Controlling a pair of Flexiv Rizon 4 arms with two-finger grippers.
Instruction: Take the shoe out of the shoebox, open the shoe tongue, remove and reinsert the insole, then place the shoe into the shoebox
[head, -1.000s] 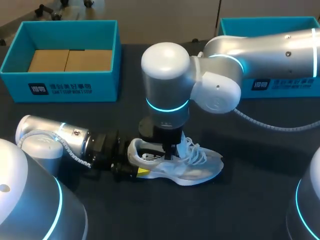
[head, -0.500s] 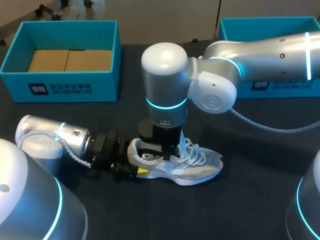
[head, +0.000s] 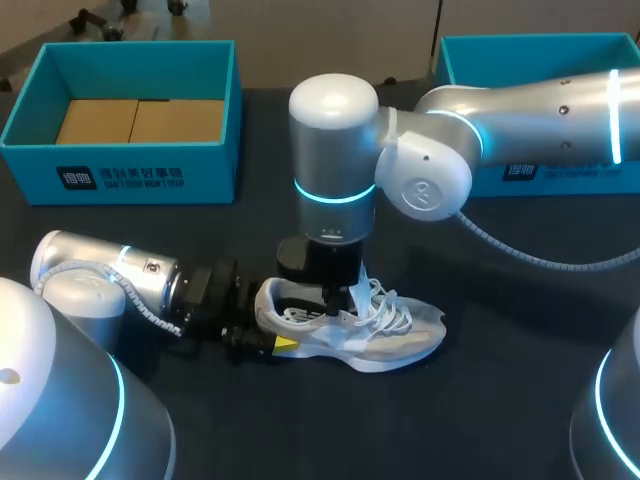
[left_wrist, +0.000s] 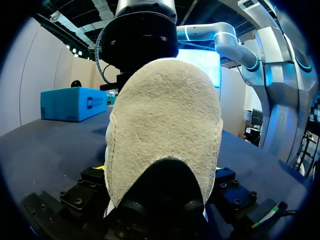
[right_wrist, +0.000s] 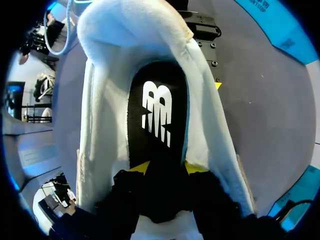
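Shoe (head: 390, 338) lies on the table (head: 500, 410), near centre, out of the shoebox (head: 120, 165) at far left. Left pincer (head: 266, 338) clamps its heel. Right pincer (right_wrist: 167, 169), down in the opening, pinches the black insole (right_wrist: 156, 112). Step judged: insole removal. Next: a steady upward draw, with the heel held firm.

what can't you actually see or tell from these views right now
Head view: the insole is partly hidden under the right gripper; the right wrist view shows more of it.
Left wrist view: the heel fills the middle and blocks the rest of the shoe, toe and laces included.
Head view: the right arm covers the inside of the right shoebox, which the edge also cuts off.
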